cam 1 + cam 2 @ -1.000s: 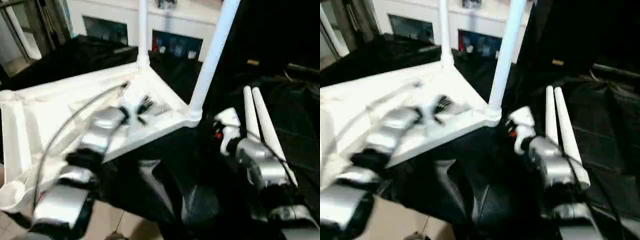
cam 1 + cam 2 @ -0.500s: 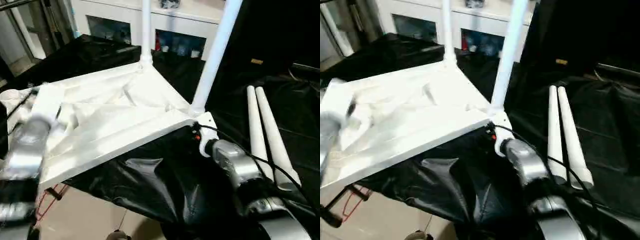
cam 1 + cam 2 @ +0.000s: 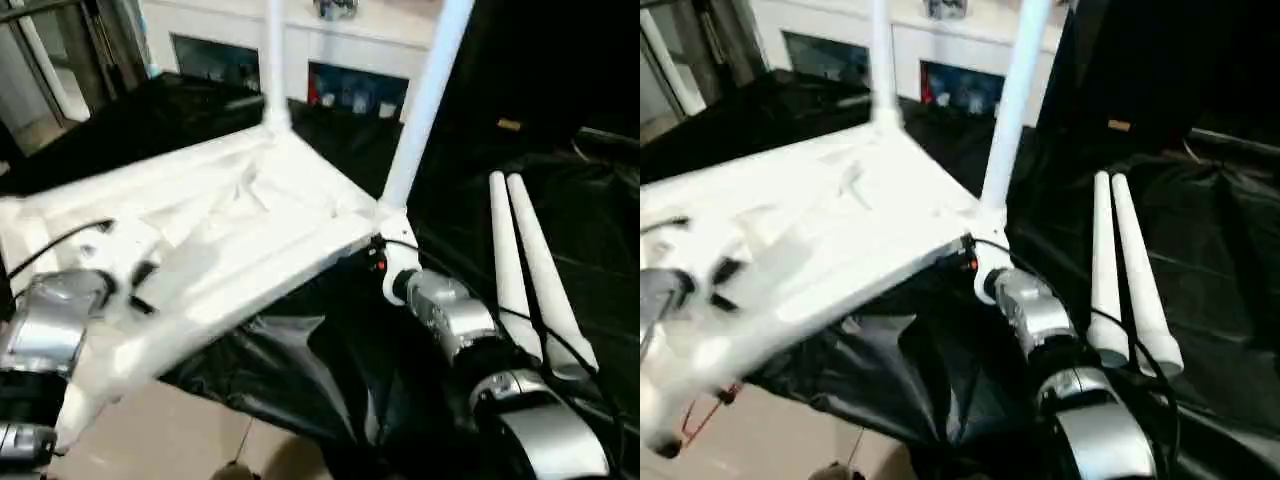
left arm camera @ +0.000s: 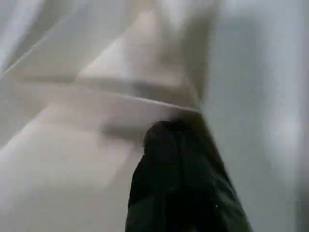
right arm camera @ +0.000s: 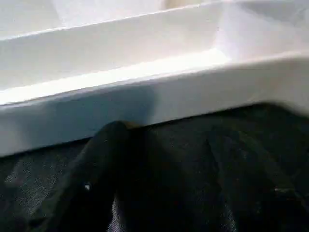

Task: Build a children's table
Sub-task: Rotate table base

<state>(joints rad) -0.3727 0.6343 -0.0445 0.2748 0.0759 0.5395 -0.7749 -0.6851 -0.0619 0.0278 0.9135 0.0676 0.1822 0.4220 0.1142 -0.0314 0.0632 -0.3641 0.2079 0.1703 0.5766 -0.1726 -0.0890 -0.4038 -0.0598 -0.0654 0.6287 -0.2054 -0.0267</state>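
Observation:
The children's table's white tabletop lies underside up, tilted, partly over the edge of a black-draped surface. Two white legs stand in its far corner sockets. Two loose legs lie side by side on the cloth to the right. My left gripper is shut, its black fingers pressed against a rib of the underside near the tabletop's left end. My right gripper sits at the tabletop's near right corner, just under the rim.
Black cloth covers the work surface and hangs down in front. Beige floor shows below the overhanging tabletop. A white glass-door cabinet stands behind. A dark backdrop rises at the right.
My left arm swung from near the standing legs to the tabletop's left end and the gripper shut. My right arm moved a little closer to the tabletop's near right corner.

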